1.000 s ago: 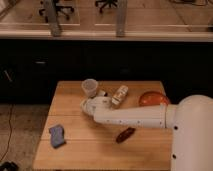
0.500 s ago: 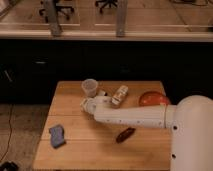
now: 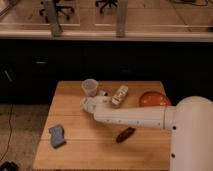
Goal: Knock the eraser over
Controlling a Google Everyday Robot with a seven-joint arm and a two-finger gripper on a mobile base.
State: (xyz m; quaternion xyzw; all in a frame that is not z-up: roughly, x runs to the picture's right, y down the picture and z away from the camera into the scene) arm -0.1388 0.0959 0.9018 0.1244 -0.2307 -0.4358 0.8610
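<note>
While the arm reaches across the table from the right, little differs from half a second ago.

Gripper: the gripper [image 3: 96, 99] sits at the far end of the white arm [image 3: 135, 116], above the table's middle rear, just in front of the cup and just left of the eraser; whether its jaws are open or closed I cannot tell, nor whether anything is between them.

Eraser: the eraser [image 3: 119, 95] lies slanted on the wood just right of the gripper, its long whitish face with small dark and yellowish marks turned up; whether the gripper touches it cannot be told.

Change: gripper, arm and eraser sit in the same places as in both earlier frames; no shift is visible.

Cup: the cup [image 3: 89, 87] stands upright near the table's rear edge, just behind the gripper.

Orange dish: the orange dish [image 3: 152, 99] rests at the rear right, partly behind the arm's bulky white shoulder.

Brown piece: the dark brown oblong piece [image 3: 125, 134] lies in front of the arm, apart from it.

Blue block: the blue spongy block [image 3: 57, 136] lies near the front left corner, well apart from everything else.

Table: the wooden table [image 3: 70, 112] carries all of these.
</note>
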